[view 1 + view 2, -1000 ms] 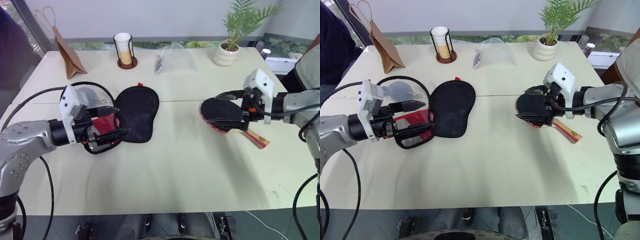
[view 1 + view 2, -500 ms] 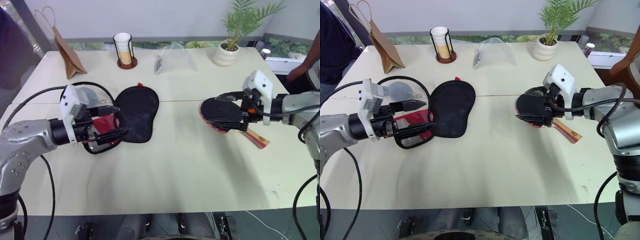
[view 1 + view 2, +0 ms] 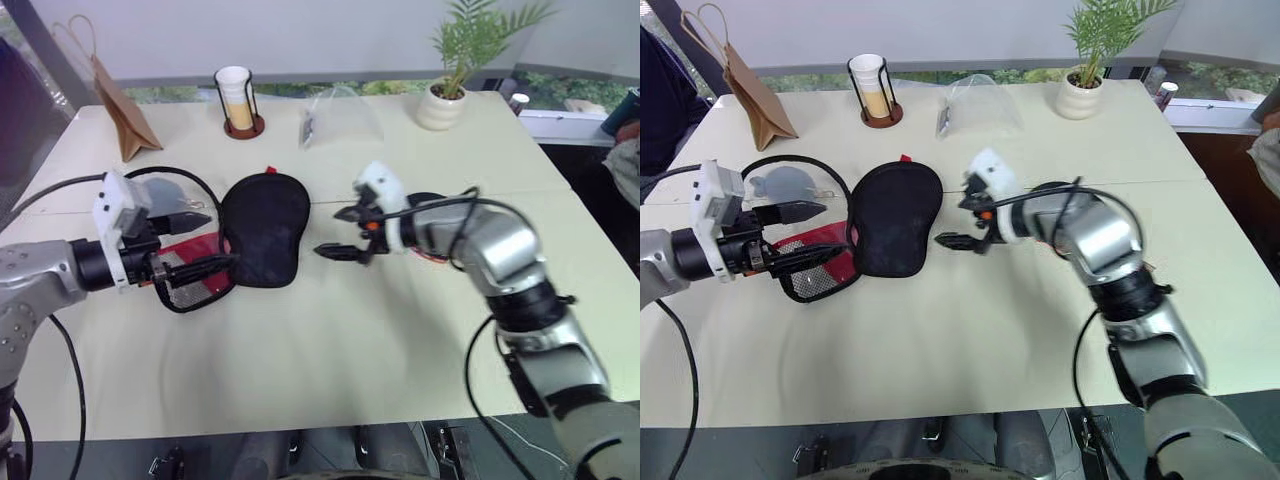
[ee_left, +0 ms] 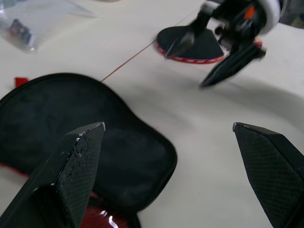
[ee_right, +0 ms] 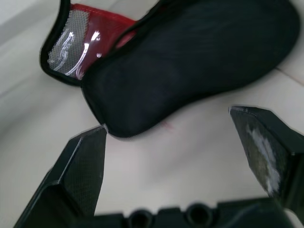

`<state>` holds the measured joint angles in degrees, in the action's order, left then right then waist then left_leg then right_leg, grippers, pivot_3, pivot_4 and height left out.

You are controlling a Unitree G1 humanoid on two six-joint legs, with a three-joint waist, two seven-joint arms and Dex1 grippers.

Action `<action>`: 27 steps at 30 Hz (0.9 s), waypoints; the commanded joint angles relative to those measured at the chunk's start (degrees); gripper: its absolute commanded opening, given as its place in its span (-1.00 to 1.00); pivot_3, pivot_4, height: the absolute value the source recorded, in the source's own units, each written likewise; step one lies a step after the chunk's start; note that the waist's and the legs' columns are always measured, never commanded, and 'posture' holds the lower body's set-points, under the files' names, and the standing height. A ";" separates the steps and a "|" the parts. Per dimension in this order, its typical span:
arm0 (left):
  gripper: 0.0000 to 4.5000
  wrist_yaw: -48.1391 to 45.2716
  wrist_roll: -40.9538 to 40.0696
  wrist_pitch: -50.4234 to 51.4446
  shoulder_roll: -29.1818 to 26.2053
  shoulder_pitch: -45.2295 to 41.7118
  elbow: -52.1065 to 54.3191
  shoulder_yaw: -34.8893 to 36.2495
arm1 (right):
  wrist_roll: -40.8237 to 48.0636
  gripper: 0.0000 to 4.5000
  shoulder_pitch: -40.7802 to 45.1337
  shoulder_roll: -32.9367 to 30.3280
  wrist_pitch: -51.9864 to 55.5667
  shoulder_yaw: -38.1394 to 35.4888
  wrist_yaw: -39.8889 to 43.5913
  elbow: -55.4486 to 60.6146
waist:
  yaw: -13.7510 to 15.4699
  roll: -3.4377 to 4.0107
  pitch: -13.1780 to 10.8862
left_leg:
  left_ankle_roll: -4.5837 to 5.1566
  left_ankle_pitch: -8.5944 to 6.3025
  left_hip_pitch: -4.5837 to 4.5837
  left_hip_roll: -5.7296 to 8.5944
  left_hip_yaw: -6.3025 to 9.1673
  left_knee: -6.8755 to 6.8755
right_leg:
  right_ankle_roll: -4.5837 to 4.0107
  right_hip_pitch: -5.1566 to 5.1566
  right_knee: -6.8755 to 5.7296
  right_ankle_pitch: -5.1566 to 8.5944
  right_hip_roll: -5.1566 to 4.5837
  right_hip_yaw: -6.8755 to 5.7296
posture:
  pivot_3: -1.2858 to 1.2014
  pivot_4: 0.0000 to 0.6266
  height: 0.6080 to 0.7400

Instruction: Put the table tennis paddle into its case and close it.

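The case (image 3: pixel 262 225), a black fabric pouch, lies left of the table's middle, and its red mesh flap (image 3: pixel 195 282) is spread open toward my left arm. My left gripper (image 3: pixel 203 240) hovers open over that flap, with nothing between its fingers. From the right, my right gripper (image 3: pixel 336 232) points at the case's edge (image 5: pixel 190 61) a short way off, open and empty. The table tennis paddle (image 4: pixel 206 47) lies flat on the table behind the right gripper. Its black face and red rim show, and its handle is hidden.
Along the far edge stand a brown paper bag (image 3: pixel 120 115), a cup in a wire holder (image 3: pixel 235 95), a clear plastic bag (image 3: pixel 340 110) and a potted plant (image 3: pixel 445 95). A black cable (image 3: pixel 170 170) loops behind the left gripper. A person (image 3: pixel 625 150) is at the right edge.
My right gripper has left the paddle and swung left and down to just short of the case, still open. The left gripper drifted slightly left. The camera view has shifted.
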<state>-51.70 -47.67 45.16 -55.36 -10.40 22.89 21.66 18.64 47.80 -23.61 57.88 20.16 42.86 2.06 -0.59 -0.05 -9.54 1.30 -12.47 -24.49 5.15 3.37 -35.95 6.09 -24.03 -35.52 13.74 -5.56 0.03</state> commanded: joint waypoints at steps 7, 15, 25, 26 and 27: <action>1.00 -1.77 1.23 -1.99 -1.98 1.49 -0.41 4.54 | -5.72 0.98 0.00 9.35 -0.90 5.46 -6.18 -8.12 | -0.31 -0.01 0.01 | -0.09 0.04 0.01 0.03 -0.02 0.02 | 0.02 -0.17 -0.27 -0.04 0.02 0.00 | 0.03 -0.52 0.91; 1.00 -1.77 1.31 -1.81 -1.86 2.87 0.44 4.53 | -8.54 0.98 0.84 16.96 -5.07 4.63 -9.04 -19.61 | -0.94 -0.06 0.04 | -0.36 0.20 0.12 -0.07 0.00 0.08 | 0.03 -0.30 -0.64 -0.06 0.14 0.00 | 0.03 -0.52 0.91; 1.00 -1.44 1.25 -1.55 -1.73 4.36 1.67 4.99 | -14.49 0.74 0.45 22.01 -11.88 7.05 -9.66 -28.54 | -2.11 -0.18 0.11 | -0.62 0.37 0.90 -0.13 0.04 0.69 | -0.24 0.06 -0.69 -0.05 0.29 0.13 | 0.03 -0.52 0.91; 1.00 -1.43 1.24 -1.56 -1.75 4.56 1.73 5.13 | -14.91 0.59 0.30 22.15 -12.28 7.32 -9.43 -28.69 | -2.08 -0.18 0.11 | -0.64 0.38 0.96 -0.15 0.04 0.72 | -0.29 0.10 -0.69 -0.02 0.29 0.13 | 0.03 -0.52 0.91; 1.00 -1.42 1.27 -1.59 -1.78 4.90 1.84 5.39 | -15.99 0.38 0.15 22.12 -13.23 8.24 -9.36 -28.88 | -2.08 -0.18 0.12 | -0.65 0.39 0.99 -0.17 0.04 0.75 | -0.37 0.11 -0.69 0.03 0.31 0.13 | 0.03 -0.52 0.91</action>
<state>-53.25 -46.64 44.19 -56.37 -5.48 23.67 24.55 3.94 49.58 -2.29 44.41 25.80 32.88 -24.46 -2.67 -0.23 -9.42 0.65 -12.08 -23.49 4.96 3.41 -35.18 5.69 -23.91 -36.21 13.78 -5.23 0.17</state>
